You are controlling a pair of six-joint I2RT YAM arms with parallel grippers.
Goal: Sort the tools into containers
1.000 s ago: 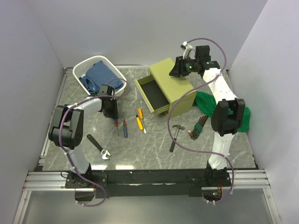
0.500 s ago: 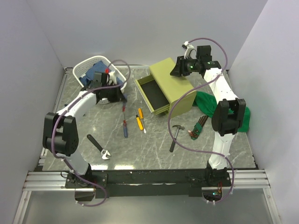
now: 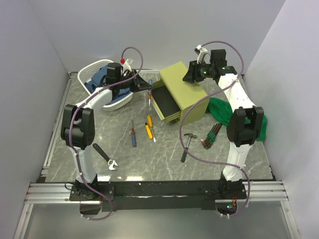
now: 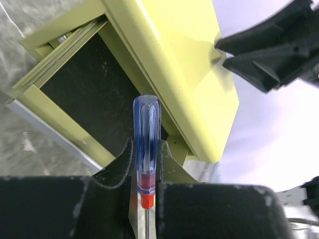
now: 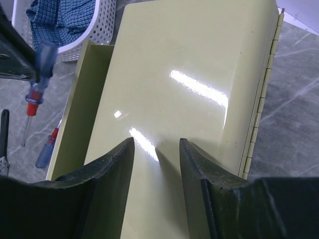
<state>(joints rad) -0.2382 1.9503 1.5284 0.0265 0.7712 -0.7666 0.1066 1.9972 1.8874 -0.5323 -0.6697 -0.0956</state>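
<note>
Over desk (image 3: pixel 164 154) rear: chest (image 3: pixel 185 89), drawer (image 3: pixel 164 103) seen open. Right end effector (image 5: pixel 156 144) spread, empty, above chest top. Left end effector (image 4: pixel 146 154) clenched on blue screwdriver (image 4: pixel 146 134) near drawer rim; if released early, rim struck, tool lost outside.

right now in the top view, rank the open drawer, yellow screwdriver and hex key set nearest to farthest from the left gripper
1. open drawer, just right of the left gripper
2. yellow screwdriver, toward the near edge
3. hex key set, far right beside the green cloth
</note>
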